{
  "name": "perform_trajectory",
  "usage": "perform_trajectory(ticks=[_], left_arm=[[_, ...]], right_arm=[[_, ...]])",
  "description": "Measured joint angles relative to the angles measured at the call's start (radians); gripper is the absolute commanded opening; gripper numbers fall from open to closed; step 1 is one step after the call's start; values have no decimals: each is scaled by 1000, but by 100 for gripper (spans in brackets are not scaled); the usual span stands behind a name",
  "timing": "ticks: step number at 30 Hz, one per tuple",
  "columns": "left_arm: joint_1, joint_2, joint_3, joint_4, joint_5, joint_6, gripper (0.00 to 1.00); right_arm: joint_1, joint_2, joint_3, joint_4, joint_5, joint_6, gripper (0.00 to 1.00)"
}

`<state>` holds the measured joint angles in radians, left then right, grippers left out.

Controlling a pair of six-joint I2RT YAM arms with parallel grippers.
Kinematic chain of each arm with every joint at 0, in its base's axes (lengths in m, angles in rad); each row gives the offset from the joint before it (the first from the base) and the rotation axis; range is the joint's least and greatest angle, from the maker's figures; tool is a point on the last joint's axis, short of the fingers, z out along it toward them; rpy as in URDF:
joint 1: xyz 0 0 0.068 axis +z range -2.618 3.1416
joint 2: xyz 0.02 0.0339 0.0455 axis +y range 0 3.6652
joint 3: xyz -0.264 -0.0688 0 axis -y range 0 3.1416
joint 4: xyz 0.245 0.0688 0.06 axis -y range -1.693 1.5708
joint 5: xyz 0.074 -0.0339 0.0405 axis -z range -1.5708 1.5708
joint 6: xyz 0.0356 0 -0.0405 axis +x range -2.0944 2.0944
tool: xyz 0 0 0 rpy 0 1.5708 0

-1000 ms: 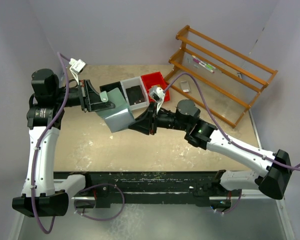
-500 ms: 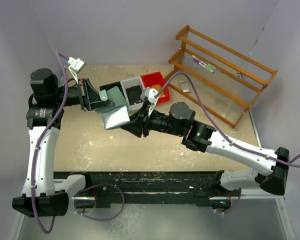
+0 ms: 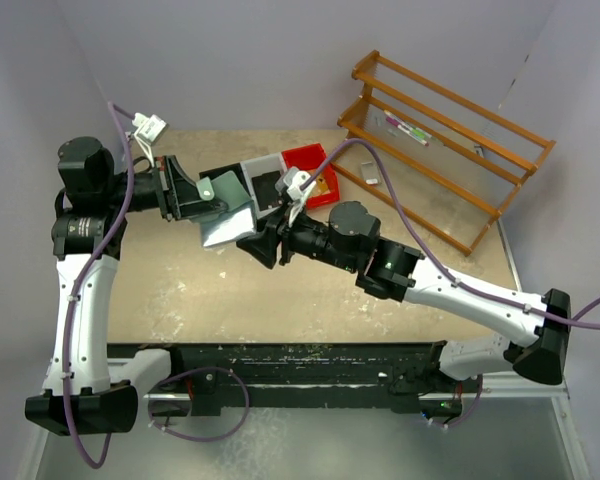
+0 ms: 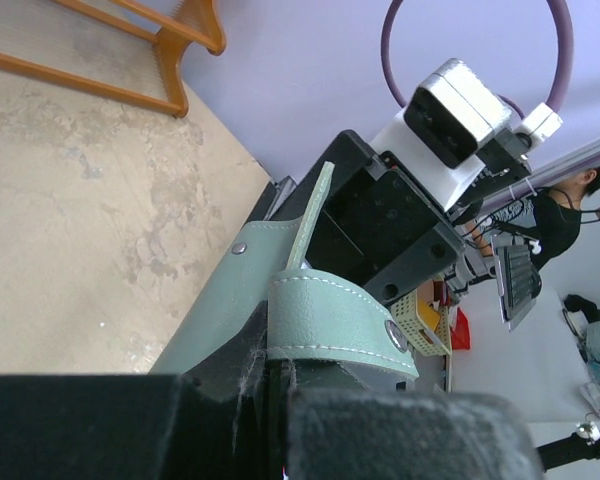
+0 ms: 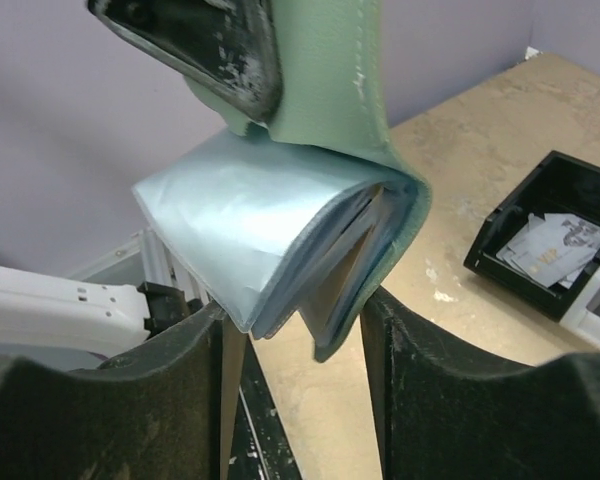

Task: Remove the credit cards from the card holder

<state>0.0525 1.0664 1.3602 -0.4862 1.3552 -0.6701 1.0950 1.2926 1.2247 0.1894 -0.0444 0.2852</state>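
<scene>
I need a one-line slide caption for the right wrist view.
Open right gripper flanks the hanging mint-green card holder, which the left gripper holds from above.

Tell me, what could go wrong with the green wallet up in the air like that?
1. The left end effector seems to pinch only the cover of the wallet, above the table; a tug might pull it loose and drop it.
2. The right end effector is open around the whole bundle of pages, so closing might squeeze everything together and pull nothing out.
</scene>
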Motion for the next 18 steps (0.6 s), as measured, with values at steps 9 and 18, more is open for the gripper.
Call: perform_trajectory(ticks=[9,18], left_arm=[[0,-14,0,0,4,0,0],[0,-20,-1,-1,7,2,0]], right_arm=[[0,24,0,-11,26,45,68],[0,22,0,23,39,101,73]])
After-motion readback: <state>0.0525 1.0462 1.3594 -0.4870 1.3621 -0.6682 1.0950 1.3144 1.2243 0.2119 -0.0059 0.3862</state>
